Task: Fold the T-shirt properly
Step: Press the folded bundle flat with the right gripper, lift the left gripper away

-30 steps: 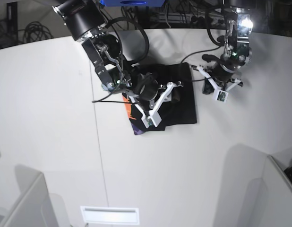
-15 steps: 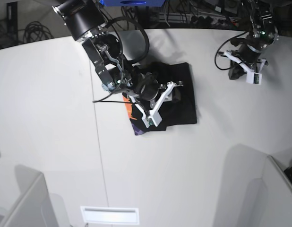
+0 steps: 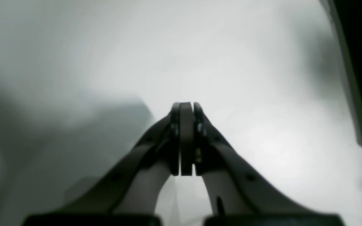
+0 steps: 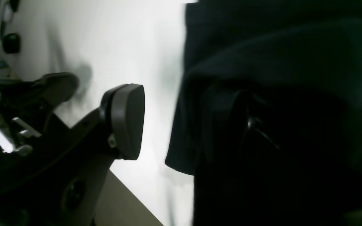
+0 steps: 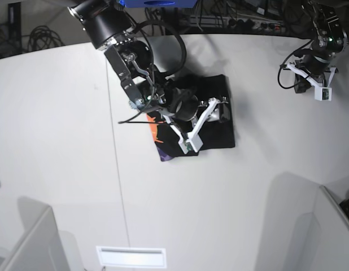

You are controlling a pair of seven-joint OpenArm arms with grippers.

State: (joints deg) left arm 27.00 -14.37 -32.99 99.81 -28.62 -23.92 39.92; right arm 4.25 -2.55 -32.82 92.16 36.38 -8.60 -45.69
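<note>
Black T-shirt (image 5: pixel 217 121) lies folded into a rough square on the white counter (image 5: pixel 61 147), approx. mid-scene, w/ an orange-purple print edge showing at its left side. We see our right claw (image 5: pixel 211 116) well above the shirt, jaws apart; one pad (image 4: pixel 127 121) is over bare counter just beside the cloth edge. Left claw (image 3: pixel 183 138) is at the far right, well apart from the shirt, jaws pressed together, nothing between them.
</note>
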